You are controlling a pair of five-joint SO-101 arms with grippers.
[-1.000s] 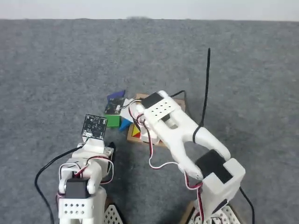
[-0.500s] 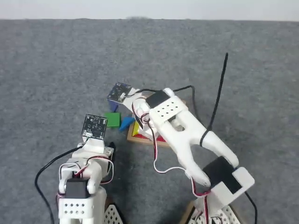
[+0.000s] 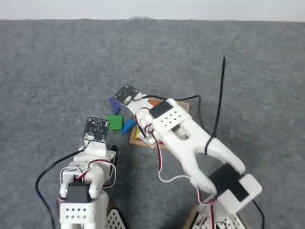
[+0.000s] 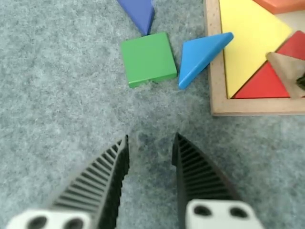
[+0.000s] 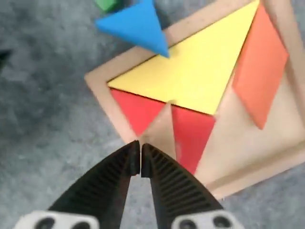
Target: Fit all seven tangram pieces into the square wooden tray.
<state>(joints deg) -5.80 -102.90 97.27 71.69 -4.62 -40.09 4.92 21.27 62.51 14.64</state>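
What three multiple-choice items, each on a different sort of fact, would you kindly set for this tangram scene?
1. Where is the green square?
A) on the carpet beside the tray
B) inside it
C) stacked on another piece

2. What colour is the big triangle in the tray?
A) purple
B) yellow
C) white

3. How do the jaws of the right gripper stand?
A) wide open
B) clamped on a piece
C) shut, empty

Answers: A, it lies flat outside the rim; B, yellow shows in both wrist views; C, the jaws meet with nothing between them.
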